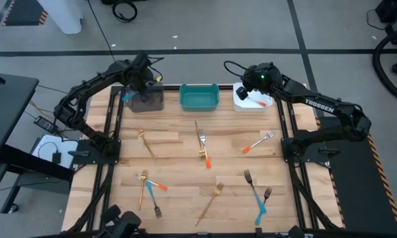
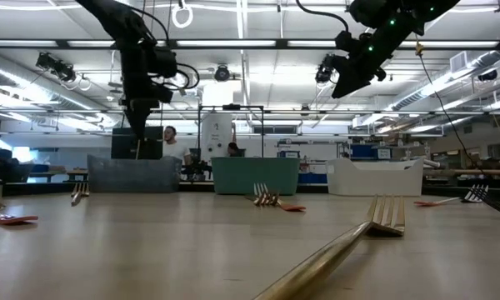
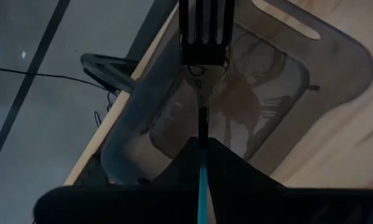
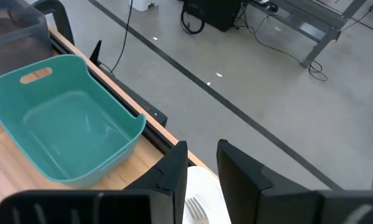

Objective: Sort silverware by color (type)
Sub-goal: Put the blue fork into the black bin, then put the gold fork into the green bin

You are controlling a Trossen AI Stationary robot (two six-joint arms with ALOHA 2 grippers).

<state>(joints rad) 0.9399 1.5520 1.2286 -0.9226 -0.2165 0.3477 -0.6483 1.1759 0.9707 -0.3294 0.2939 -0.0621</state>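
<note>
My left gripper (image 1: 140, 84) hovers over the grey bin (image 1: 147, 100) at the far left, shut on a blue-handled fork (image 3: 204, 74) whose dark head sticks out past the fingertips above the bin's inside. My right gripper (image 4: 202, 158) stands open above the white bin (image 1: 250, 102) at the far right, nothing between its fingers. An orange-handled fork (image 1: 259, 100) lies in that white bin. The remaining silverware lies scattered flat on the wooden table: gold forks (image 1: 147, 143) (image 1: 210, 201), blue-handled forks (image 1: 255, 186) (image 1: 156, 192) and orange-handled forks (image 1: 258, 142) (image 1: 204, 147). My left gripper pinches the fork's blue handle (image 3: 202, 180) between its two fingers. The fingers slant steeply down from above and lie along the fork, so neck and tines (image 3: 205, 31) run on beyond the fingertips. The fork hangs clear above the grey bin.
A teal bin (image 1: 198, 96) stands between the grey and the white one along the table's far edge. The arms' bases and frame rails (image 1: 109, 152) (image 1: 291, 149) flank the table. Bare wood lies between the bins and the scattered forks.
</note>
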